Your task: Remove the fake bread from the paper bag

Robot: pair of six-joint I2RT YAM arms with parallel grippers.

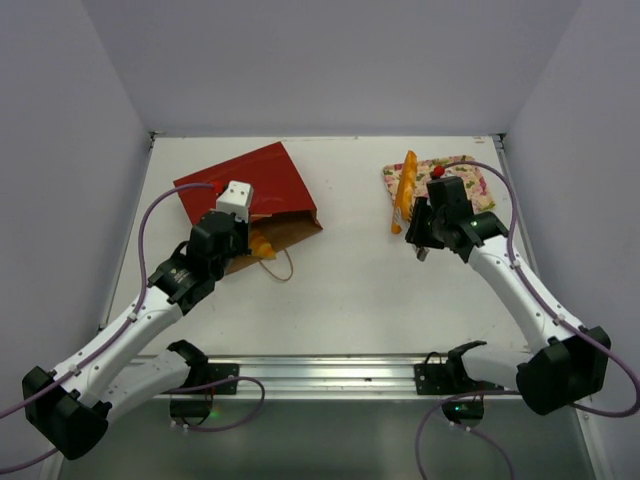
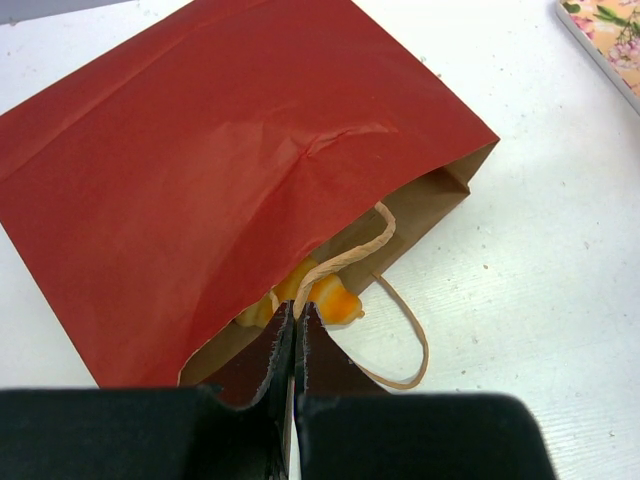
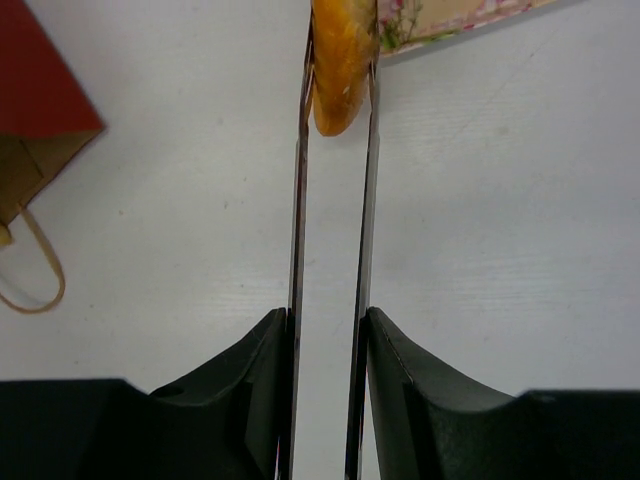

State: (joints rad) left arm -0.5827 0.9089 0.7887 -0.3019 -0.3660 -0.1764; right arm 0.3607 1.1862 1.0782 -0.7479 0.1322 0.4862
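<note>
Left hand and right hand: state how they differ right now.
The left hand is shut tight, apparently pinching the paper bag by its loop handle. The right hand holds a long fake bread between parted fingers. The left hand sits at the bag's mouth, while the right hand is over the table beside the flowered tray. Both appear to be gripping something.

Bright, diffuse light in the left wrist and top views; the right wrist view is dimmer.
The white bench (image 1: 350, 290) carries only faint, soft shadows; the red paper bag (image 2: 220, 160) shows a mild sheen; the nearest foreground in both wrist views is slightly blurred.
</note>
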